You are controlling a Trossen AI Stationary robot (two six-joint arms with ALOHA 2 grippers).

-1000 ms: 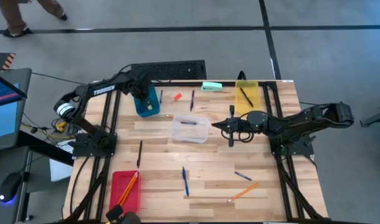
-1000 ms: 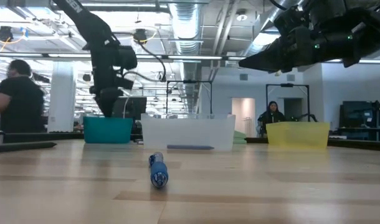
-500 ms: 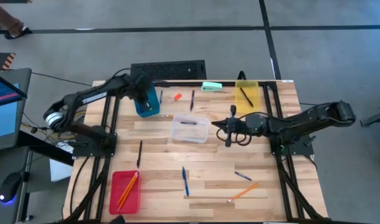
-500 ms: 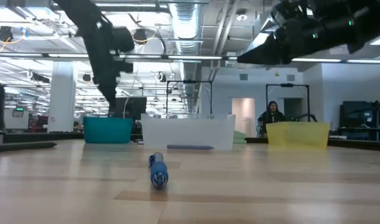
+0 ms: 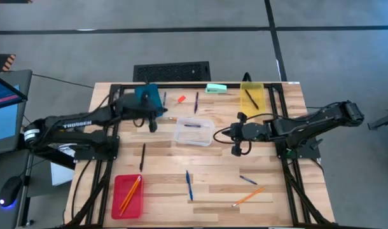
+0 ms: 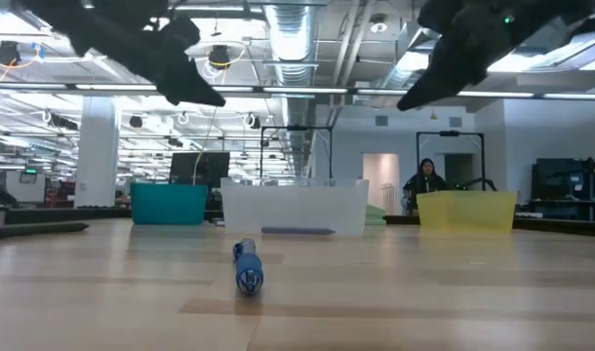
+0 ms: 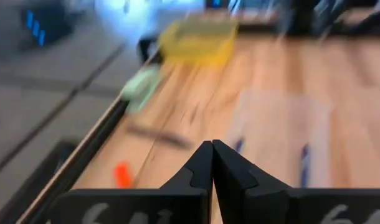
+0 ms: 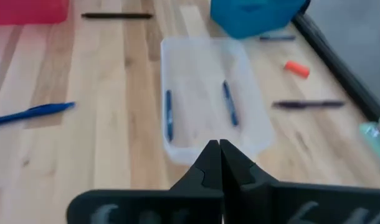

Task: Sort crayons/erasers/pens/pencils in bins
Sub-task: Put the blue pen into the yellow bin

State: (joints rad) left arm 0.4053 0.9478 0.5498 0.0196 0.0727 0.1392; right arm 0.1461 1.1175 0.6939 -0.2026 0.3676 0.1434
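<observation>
Four bins stand on the wooden table: blue (image 5: 147,95) and yellow (image 5: 252,97) at the far side, clear (image 5: 194,132) in the middle with two pens (image 8: 229,103) inside, and red (image 5: 128,194) at the near left, holding pencils (image 5: 131,191). Loose pens (image 5: 189,185) and a pencil (image 5: 248,196) lie toward the near edge. An orange-red eraser (image 5: 181,99) lies at the far side. My left gripper (image 5: 158,116) is shut, in the air between the blue and clear bins. My right gripper (image 5: 224,134) is shut, in the air just right of the clear bin.
A mint-green flat object (image 5: 215,88) lies at the far edge beside the yellow bin, which holds a dark stick (image 5: 250,99). A dark stick (image 5: 142,156) lies left of centre, and a pen (image 5: 196,102) lies beyond the clear bin. A person (image 6: 427,181) shows in the room behind.
My left gripper has drawn back out of the blue bin, gone up and toward the table's near side, and tipped from pointing down to nearly level. My right gripper has turned beside the clear bin.
</observation>
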